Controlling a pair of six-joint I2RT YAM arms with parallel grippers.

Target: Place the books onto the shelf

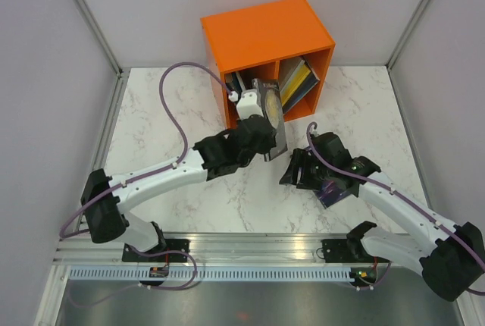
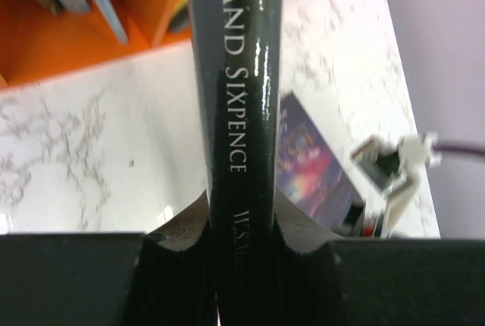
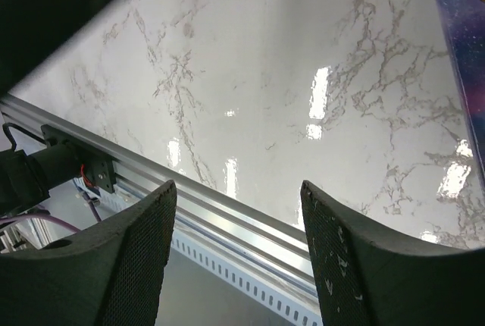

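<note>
In the left gripper (image 2: pixel 242 246): I hold the dark green paperback (image 2: pixel 241 98). Its spine faces the wrist camera and reads "And Sixpence". The jaws are clamped across the two covers at one end of the spine.
Position of held book: upright, lifted off the marble table (image 1: pixel 167 106), just in front of the orange shelf (image 1: pixel 265 30) and about level with its divider. I cannot tell which compartment it is lined up with.
Shelf contents: a few books stand in the left compartment. In the right one several lean, among them a yellow book (image 1: pixel 297 76).
Right gripper (image 3: pixel 239 205): the jaws are apart with nothing between them. It is low over the table, just beside the purple-galaxy book (image 1: pixel 333 193), which lies flat.
Handling, held book: I judge it light and thin, and stiff enough when pinched close to the spine. The cover is glossy, so it may pivot between the pads if a corner catches the divider.
Handling, purple-galaxy book: it lies flat on smooth marble and offers little edge. I would take it by a long side near the spine, not at a floppy page corner.
</note>
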